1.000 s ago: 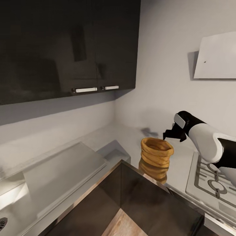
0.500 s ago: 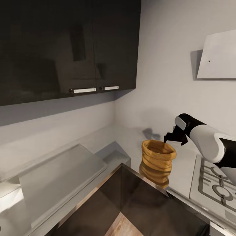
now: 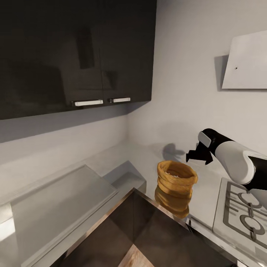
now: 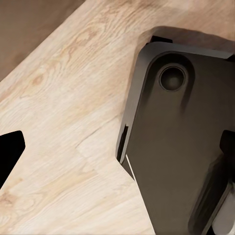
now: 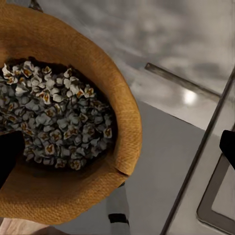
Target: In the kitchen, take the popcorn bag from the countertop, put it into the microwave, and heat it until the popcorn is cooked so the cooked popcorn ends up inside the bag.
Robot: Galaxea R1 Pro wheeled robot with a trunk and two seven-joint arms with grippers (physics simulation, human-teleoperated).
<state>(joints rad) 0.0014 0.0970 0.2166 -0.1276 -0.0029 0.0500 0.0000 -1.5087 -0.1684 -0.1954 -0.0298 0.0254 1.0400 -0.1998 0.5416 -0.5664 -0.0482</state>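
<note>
Hanging at the far left of the head view, dark glossy wall cabinets (image 3: pixel 74 55) carry two pale bar handles (image 3: pixel 100 101) along their lower edge, above a pale grey wall. Below them the grey table (image 3: pixel 63 193) runs into the corner, where a shallow recess sits in its top, and turns toward the right; dark cabinet fronts (image 3: pixel 155 233) stand beneath it, with a strip of wood floor (image 3: pixel 139 259) showing at the bottom.

Near the middle, the popcorn bag (image 3: pixel 176 181) stands upright on the table close to its front edge, its golden-tan sides ringed with folds and mirrored in the glossy top. Its round mouth is open upward. In the right wrist view the bag (image 5: pixel 58 122) shows a fill of pale, speckled popcorn (image 5: pixel 54 117).

To the right of the bag and a little above its mouth, the right end effector (image 3: pixel 194 155) hovers apart from it, dark fingers spread, on the end of a white and black arm (image 3: pixel 233 161). Its shadow falls on the wall behind. Further right, a white hob (image 3: pixel 241 211) lies in the table, and a white angled hood (image 3: pixel 246 63) hangs on the wall above.

The left wrist view looks down on wood floor (image 4: pixel 58 122) and a dark part of the robot's base (image 4: pixel 181 147); dark tips of the left end effector show at opposite edges of that view, set apart.
</note>
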